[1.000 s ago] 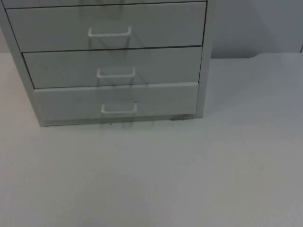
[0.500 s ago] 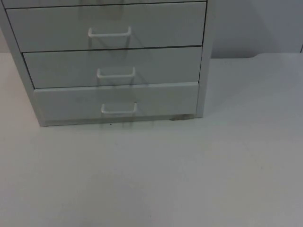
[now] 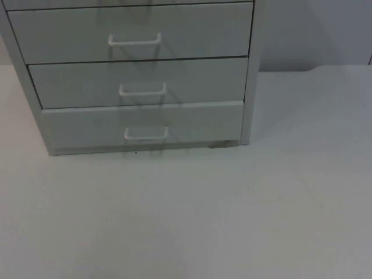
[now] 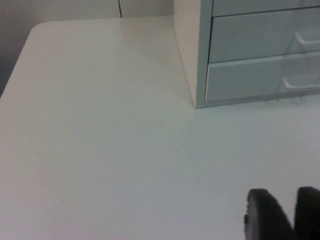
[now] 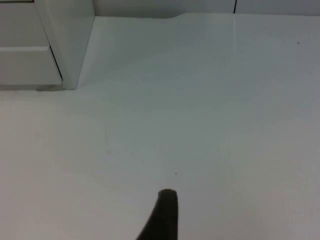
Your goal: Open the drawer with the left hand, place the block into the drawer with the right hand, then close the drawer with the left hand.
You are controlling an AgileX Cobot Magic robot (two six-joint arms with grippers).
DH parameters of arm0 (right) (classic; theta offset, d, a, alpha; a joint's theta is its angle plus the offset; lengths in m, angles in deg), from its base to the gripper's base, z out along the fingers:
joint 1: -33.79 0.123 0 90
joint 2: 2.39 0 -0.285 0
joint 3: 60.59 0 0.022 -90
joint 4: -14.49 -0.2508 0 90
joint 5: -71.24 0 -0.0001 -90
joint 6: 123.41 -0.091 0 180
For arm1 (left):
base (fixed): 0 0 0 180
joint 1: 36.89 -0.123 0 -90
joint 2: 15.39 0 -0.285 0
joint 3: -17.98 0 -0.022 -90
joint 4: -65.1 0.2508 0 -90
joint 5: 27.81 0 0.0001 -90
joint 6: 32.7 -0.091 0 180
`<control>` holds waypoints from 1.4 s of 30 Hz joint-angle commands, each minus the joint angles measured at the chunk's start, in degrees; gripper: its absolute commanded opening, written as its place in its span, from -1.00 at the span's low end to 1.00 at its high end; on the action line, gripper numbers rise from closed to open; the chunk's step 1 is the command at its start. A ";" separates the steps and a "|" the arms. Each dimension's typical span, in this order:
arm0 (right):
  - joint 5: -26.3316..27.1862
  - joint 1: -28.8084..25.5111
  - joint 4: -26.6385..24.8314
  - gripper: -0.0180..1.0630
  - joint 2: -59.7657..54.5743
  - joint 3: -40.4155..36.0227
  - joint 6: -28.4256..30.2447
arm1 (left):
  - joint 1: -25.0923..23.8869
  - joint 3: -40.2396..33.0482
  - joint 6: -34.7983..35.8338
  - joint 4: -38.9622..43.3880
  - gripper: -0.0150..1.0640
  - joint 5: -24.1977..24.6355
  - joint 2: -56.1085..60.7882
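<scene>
On the table point(image 3: 232, 221) all drawers point(image 3: 142, 125) sit closed; left claw point(image 4: 285, 212) near-clenched, right claw point(image 5: 165, 215) open

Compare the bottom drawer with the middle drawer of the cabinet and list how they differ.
The bottom drawer front stands slightly forward of the cabinet frame, while the middle drawer sits recessed inside it. The bottom drawer lies lowest, next to the table; the middle drawer sits directly above it. The bottom drawer's front is about as wide as the middle drawer's. Both are pale grey, appear shut, and carry a white loop handle at centre.

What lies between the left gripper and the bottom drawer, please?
Bare white table in the left wrist view, from the left gripper to the bottom drawer.
</scene>
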 commanded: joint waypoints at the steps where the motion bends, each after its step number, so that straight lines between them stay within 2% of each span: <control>1: 0.42 -0.09 -0.16 0.50 0.15 -0.07 0.45 | -0.14 -0.23 0.61 0.34 -0.14 0.15 0.20; 2: 0.42 -0.09 -0.16 0.57 0.15 -0.07 0.00 | -0.14 -0.23 0.61 0.34 0.01 0.15 0.20; 3: 0.42 -0.09 -0.16 0.57 0.15 -0.07 0.00 | -0.14 -0.23 0.61 0.34 0.01 0.15 0.20; 5: 0.42 -0.09 -0.16 0.78 0.15 -0.07 0.00 | -0.14 -0.23 0.61 0.34 0.62 0.15 0.20; 6: 0.42 -0.09 -0.16 0.90 0.15 -0.07 0.00 | -0.14 -0.23 0.61 0.34 0.86 0.15 0.20; 7: 0.42 -0.09 -0.16 0.99 0.15 -0.07 0.00 | -0.14 -0.23 0.61 0.34 0.97 0.15 0.20; 42: 0.42 -0.09 -0.16 0.98 0.15 -0.07 0.00 | -0.14 -0.23 0.61 -0.03 0.97 0.15 0.20</control>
